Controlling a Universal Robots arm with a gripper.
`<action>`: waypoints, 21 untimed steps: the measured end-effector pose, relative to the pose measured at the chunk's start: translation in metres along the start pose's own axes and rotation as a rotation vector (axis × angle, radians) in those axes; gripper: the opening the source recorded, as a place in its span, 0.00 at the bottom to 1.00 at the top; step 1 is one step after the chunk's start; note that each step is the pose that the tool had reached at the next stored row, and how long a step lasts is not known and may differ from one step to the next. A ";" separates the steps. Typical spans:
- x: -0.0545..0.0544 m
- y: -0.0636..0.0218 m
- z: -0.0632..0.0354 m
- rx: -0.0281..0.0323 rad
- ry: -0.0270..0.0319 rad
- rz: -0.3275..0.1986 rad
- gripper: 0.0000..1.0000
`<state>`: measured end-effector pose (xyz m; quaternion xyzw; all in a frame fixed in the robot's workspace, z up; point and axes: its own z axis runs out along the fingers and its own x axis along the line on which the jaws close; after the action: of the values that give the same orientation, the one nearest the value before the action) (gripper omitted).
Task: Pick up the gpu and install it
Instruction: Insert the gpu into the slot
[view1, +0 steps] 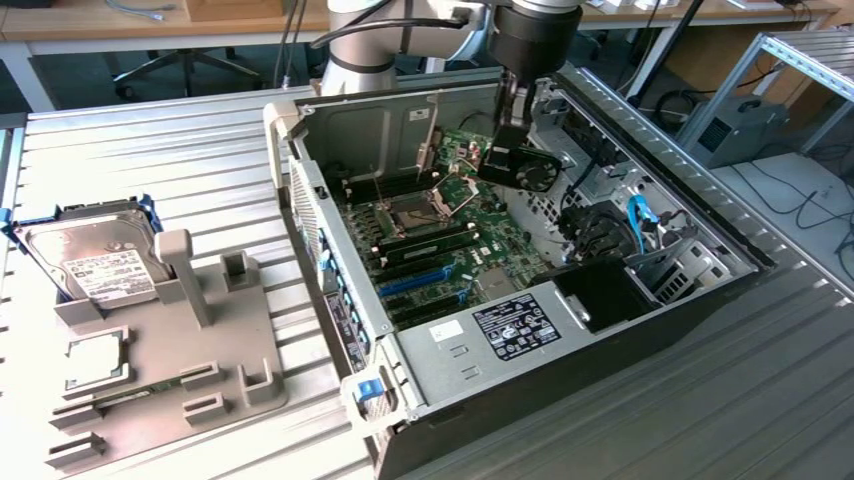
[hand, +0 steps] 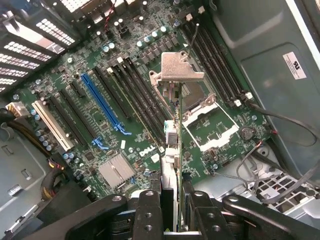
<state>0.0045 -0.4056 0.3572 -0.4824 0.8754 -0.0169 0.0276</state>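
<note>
Pick is done: my gripper (hand: 172, 200) has its jaws clamped on the gpu (hand: 173, 132), card on edge, metal bracket at the end away from me. I'm inside the case (view1: 310, 215), with the card hanging above the board (hand: 135, 150), just beside the CPU socket (hand: 210, 122). It isn't seated and looks clear of every slot. The blue slot (hand: 102, 100) is off to one side. Install is not yet done.
</note>
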 end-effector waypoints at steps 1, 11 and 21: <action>0.000 0.0000 0.0000 -0.0002 -0.0003 -0.005 0.26; 0.000 0.0000 0.0005 -0.0020 -0.0034 -0.062 0.26; 0.000 -0.0002 0.0009 -0.0036 -0.0064 -0.113 0.26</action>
<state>0.0048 -0.4056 0.3563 -0.5311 0.8467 -0.0153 0.0285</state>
